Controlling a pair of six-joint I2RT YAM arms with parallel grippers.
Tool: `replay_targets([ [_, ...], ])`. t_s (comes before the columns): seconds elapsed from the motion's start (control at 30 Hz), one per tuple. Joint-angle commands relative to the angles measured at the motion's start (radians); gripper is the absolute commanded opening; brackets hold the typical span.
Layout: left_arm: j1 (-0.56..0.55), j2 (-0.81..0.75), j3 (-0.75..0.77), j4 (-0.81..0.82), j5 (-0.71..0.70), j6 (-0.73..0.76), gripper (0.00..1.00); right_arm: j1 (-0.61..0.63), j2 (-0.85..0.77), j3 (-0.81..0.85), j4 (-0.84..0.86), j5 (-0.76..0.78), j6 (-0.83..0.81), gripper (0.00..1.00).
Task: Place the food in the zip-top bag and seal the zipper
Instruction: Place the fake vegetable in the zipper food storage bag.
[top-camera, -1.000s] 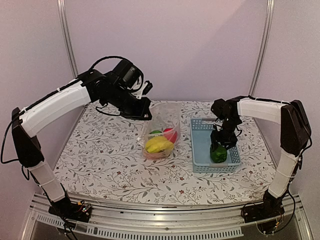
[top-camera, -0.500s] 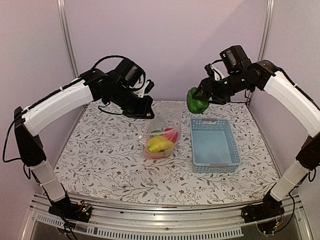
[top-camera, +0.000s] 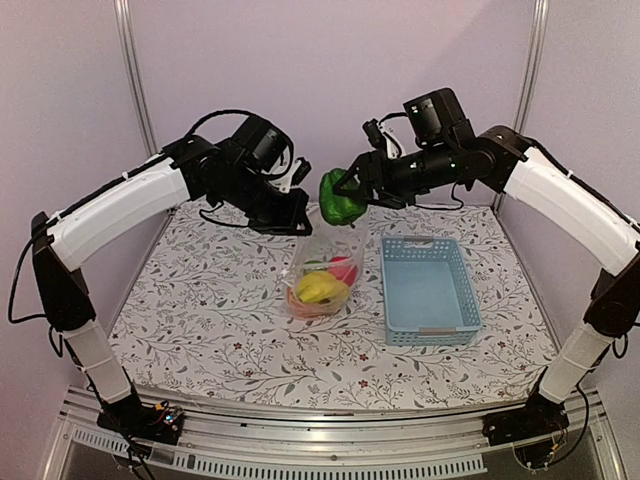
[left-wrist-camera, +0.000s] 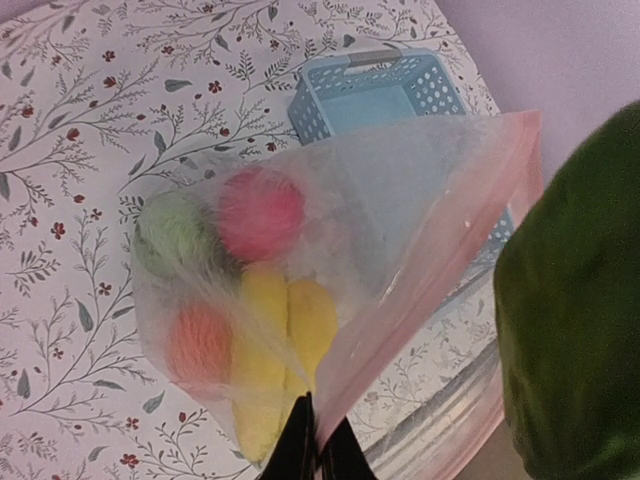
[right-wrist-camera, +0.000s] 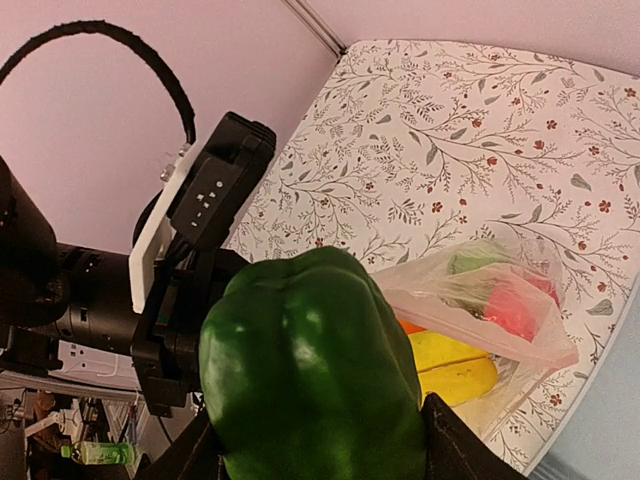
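My left gripper (top-camera: 292, 214) is shut on the pink mouth edge of the clear zip-top bag (top-camera: 322, 265) and holds it up open; its fingertips (left-wrist-camera: 312, 455) pinch the zipper strip (left-wrist-camera: 440, 275). Inside the bag lie yellow bananas (left-wrist-camera: 280, 340), a red piece (left-wrist-camera: 260, 212), an orange piece (left-wrist-camera: 200, 342) and a green piece (left-wrist-camera: 168, 232). My right gripper (top-camera: 352, 192) is shut on a green toy pepper (top-camera: 340, 198) and holds it in the air just above the bag's mouth. The pepper fills the lower middle of the right wrist view (right-wrist-camera: 312, 375) and shows at the right edge of the left wrist view (left-wrist-camera: 575, 310).
A light-blue mesh basket (top-camera: 428, 290) stands to the right of the bag with nothing in it. The floral tablecloth (top-camera: 210, 300) covers the table. Pale walls and metal posts enclose the back and sides.
My right gripper lifted the green pepper out of the blue basket and carried it up and left to above the bag's mouth. The left gripper kept holding the bag edge.
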Motion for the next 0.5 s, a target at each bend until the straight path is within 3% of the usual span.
replay_targets([
  [0.0,0.014,0.013,0.032,0.017,0.01,-0.01,0.04,0.018,0.007,-0.031,0.026,0.087,0.006,0.47],
  [0.27,0.022,0.02,0.049,0.03,0.018,-0.015,0.04,0.029,0.013,0.003,-0.024,0.066,0.038,0.85],
  [0.4,0.028,0.021,0.043,0.031,0.02,-0.004,0.04,0.029,0.016,0.06,-0.084,0.052,0.015,0.83],
  [0.47,0.031,0.021,0.04,0.029,0.023,0.002,0.04,0.029,0.01,0.066,-0.102,0.025,-0.047,0.77],
])
